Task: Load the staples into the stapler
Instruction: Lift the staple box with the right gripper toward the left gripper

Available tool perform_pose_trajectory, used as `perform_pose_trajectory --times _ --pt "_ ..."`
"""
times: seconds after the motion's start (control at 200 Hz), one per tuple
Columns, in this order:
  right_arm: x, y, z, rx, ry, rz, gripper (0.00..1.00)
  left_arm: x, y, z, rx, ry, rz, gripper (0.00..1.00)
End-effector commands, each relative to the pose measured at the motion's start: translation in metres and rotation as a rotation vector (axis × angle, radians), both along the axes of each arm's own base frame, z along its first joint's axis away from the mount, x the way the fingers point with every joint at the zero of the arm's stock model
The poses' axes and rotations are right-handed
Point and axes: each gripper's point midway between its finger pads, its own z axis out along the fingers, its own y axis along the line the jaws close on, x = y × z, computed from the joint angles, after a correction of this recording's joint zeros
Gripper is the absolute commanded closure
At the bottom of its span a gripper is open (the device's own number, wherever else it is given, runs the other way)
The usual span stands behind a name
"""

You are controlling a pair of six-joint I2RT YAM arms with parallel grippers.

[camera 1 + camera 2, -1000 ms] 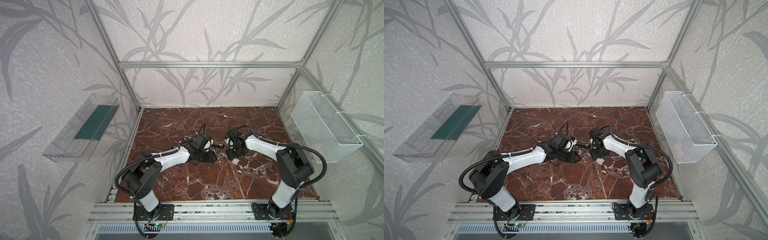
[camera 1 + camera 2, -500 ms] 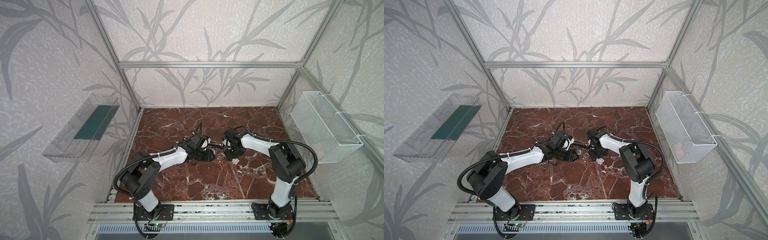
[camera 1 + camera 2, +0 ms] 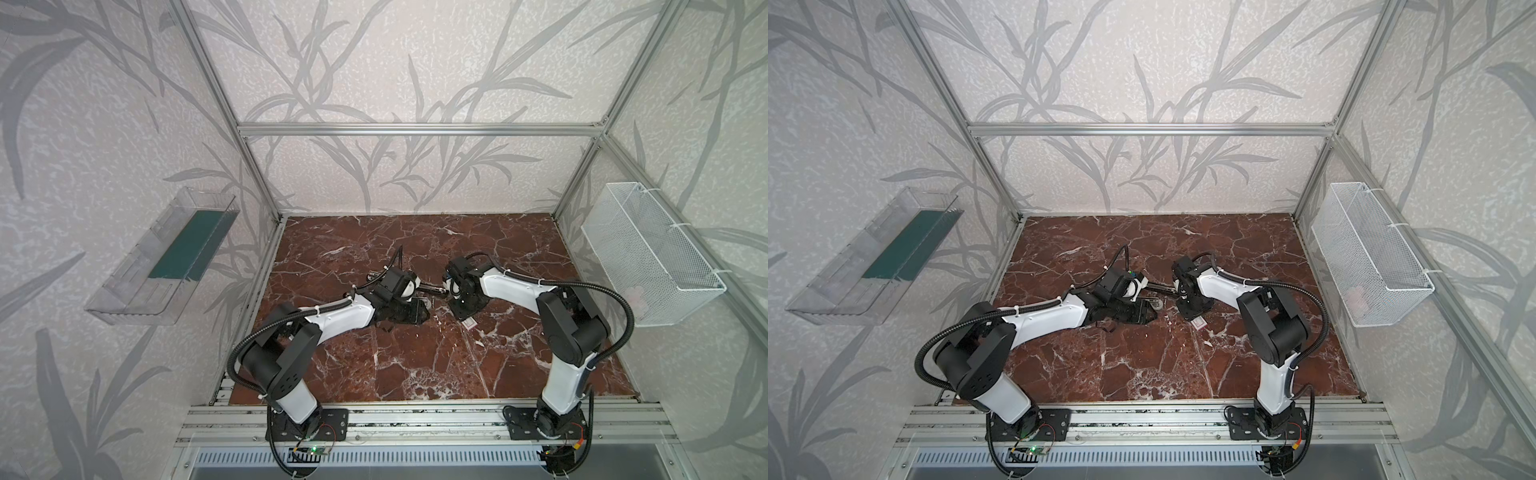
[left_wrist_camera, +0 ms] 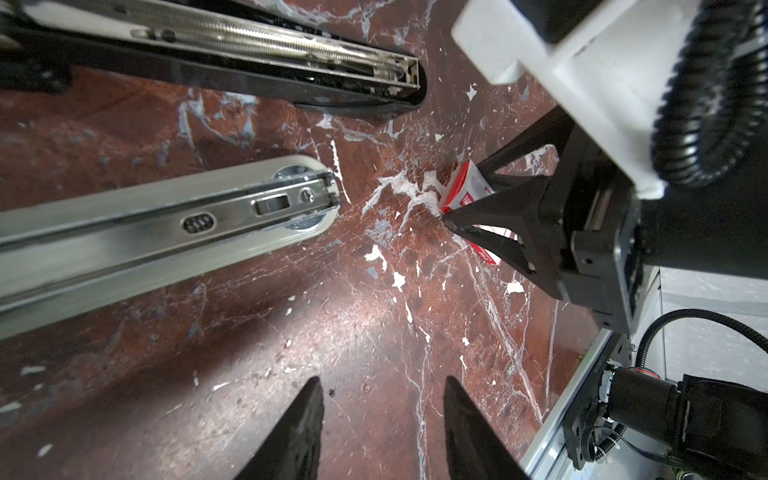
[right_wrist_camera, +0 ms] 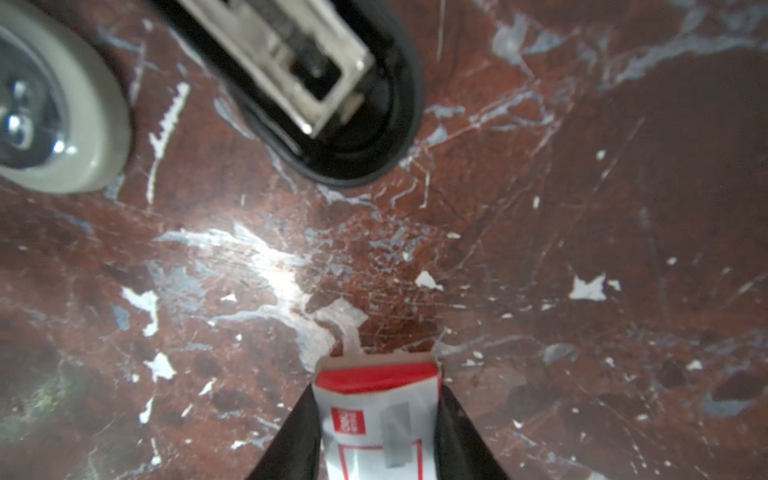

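Observation:
The black stapler (image 4: 232,54) lies open on the table with its silver rail upward; its end also shows in the right wrist view (image 5: 332,87) and as a thin dark bar in both top views (image 3: 432,286) (image 3: 1160,286). The staples themselves are hidden. Their white box with red print (image 5: 376,419) lies flat on the table, and my right gripper (image 5: 378,390) is shut on its two sides. The left wrist view shows that box (image 4: 461,183) in the right gripper (image 4: 461,201). My left gripper (image 4: 382,380) hangs open over bare table, holding nothing.
A beige-grey stapler with a chrome insert (image 4: 166,220) lies beside the black one, between it and my left gripper. A clear wall tray (image 3: 166,257) hangs on the left and a white wire basket (image 3: 648,253) on the right. Both wrists sit close together at mid-table.
The right gripper's jaws have narrowed onto the white box and the right arm has folded a little toward the middle. The left arm has barely shifted.

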Motion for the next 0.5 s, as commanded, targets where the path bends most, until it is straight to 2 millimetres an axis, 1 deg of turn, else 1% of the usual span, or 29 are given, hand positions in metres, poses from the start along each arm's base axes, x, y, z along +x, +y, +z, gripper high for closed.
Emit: perform_pose_trajectory --times 0.0,0.325,0.405,0.41,0.425,0.495 --pt "-0.002 0.004 0.006 0.014 -0.025 0.022 0.6 0.001 0.001 0.011 -0.029 -0.019 0.007 0.52" --pt "0.006 0.005 0.032 0.057 -0.161 0.014 0.6 0.002 0.001 0.012 -0.032 -0.02 0.014 0.53" --pt "0.006 0.004 0.031 0.052 -0.175 0.01 0.6 0.003 0.001 0.012 -0.033 -0.022 0.014 0.53" --pt "0.007 0.004 0.036 0.059 -0.187 0.009 0.6 0.002 0.001 0.012 -0.033 -0.021 0.014 0.53" --pt "0.008 0.004 0.041 0.067 -0.202 0.007 0.6 0.003 0.001 0.013 -0.034 -0.023 0.014 0.53" --pt "0.01 0.005 0.046 0.079 -0.235 0.003 0.6 0.004 0.001 0.013 -0.033 -0.023 0.015 0.53"
